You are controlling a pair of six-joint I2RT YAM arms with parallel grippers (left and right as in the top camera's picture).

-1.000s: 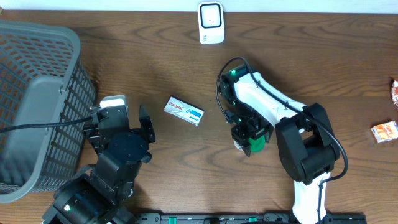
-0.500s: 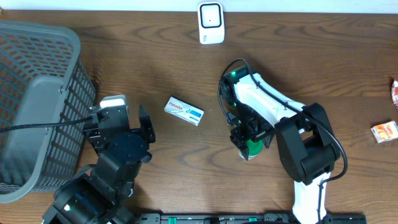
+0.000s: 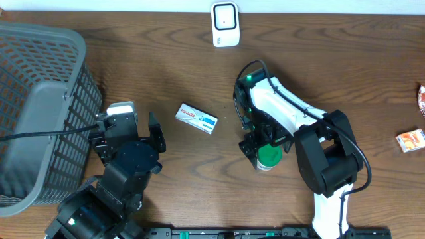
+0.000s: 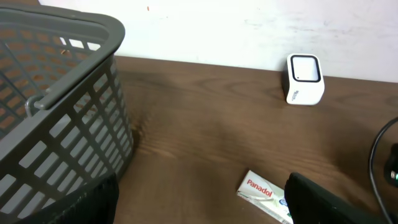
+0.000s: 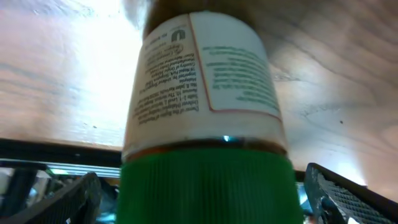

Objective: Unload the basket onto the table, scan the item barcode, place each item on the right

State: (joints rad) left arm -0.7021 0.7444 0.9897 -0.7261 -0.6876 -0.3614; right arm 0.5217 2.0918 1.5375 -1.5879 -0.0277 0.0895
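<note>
A bottle (image 3: 269, 157) with a green cap and white label stands on the table just right of centre. My right gripper (image 3: 266, 150) is over it, open, with a finger on each side of the cap (image 5: 205, 186) and a gap to both. A white Panadol box (image 3: 196, 118) lies flat left of centre. My left gripper (image 3: 137, 126) sits open to its left, and the box (image 4: 264, 194) shows beside its right finger (image 4: 323, 202). The white scanner (image 3: 225, 24) stands at the far edge.
A large grey basket (image 3: 40, 106) fills the left side, close to my left arm. At the right edge lie an orange packet (image 3: 410, 140) and a further small item (image 3: 421, 98). Bare wood lies between the box and the scanner (image 4: 304, 79).
My right gripper's jaws have spread wide and let go of the bottle, which now stands on its own between them. The left arm and the box have not moved.
</note>
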